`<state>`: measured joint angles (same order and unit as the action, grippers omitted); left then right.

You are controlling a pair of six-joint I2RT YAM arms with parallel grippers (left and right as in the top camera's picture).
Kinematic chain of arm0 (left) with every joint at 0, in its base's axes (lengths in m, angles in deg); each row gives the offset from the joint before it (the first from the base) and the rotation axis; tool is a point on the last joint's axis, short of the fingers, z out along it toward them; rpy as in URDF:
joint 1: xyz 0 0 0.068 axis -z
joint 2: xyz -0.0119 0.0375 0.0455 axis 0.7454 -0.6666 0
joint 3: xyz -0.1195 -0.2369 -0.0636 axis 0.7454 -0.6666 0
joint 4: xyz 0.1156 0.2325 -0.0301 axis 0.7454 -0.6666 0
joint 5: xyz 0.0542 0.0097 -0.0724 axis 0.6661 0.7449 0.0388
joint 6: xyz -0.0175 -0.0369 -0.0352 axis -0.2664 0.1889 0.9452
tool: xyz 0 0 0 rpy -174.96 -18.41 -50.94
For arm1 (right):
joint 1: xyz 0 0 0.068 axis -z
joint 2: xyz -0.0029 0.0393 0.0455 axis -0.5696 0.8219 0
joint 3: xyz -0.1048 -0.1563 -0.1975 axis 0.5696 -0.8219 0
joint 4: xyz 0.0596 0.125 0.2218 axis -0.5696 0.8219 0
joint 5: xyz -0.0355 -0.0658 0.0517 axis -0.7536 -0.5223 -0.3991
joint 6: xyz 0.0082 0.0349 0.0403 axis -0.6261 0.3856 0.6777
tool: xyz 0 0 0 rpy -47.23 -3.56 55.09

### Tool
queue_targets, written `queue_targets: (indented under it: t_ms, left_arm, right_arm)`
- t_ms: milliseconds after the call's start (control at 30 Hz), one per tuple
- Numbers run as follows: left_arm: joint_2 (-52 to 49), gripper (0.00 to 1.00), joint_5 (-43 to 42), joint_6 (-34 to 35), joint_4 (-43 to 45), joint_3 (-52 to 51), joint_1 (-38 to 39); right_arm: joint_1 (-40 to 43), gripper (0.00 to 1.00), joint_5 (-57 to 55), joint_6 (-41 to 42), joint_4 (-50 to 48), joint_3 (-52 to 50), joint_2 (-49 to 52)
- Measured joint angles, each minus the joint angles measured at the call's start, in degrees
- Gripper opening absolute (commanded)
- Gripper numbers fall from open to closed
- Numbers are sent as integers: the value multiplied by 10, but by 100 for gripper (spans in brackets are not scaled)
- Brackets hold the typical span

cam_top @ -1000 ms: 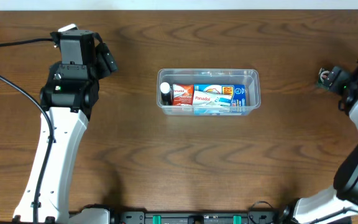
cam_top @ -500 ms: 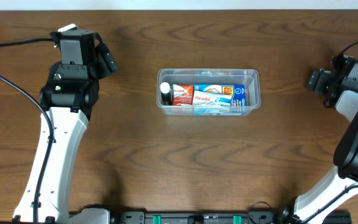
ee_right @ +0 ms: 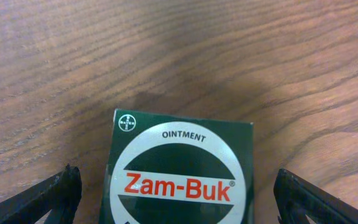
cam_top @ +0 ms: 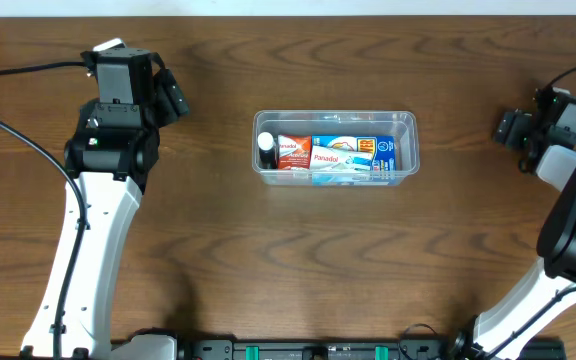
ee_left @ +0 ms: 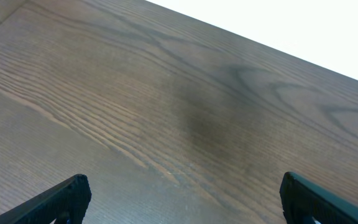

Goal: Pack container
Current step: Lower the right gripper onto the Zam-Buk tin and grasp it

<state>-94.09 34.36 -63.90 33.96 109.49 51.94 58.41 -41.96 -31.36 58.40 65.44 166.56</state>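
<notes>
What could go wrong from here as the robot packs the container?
1. The Zam-Buk box sits loose between the open fingers of the right end effector; closing off-centre could skew it.
2. The container looks nearly filled by Panadol boxes and a bottle, so the box may not fit flat.

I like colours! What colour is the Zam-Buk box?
Dark green box, white circle, red lettering; clearest in right wrist view.

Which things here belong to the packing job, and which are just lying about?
Job: tub; pill boxes and small bottle inside it; ointment box by the open right gripper.
Lying about: black cable beside the left arm.
</notes>
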Motion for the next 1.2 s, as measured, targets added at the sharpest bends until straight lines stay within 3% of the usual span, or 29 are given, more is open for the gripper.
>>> queue_targets:
  t_ms: [400,667,1200]
  left_arm:
    - [0,98,0,0,0,0,0]
    - [0,98,0,0,0,0,0]
    - [0,98,0,0,0,0,0]
  right_arm:
    - [10,78,1,54,3,0,1]
    - [15,50,1,70,9,0,2]
    - [14,47,10,67,60,10,-13]
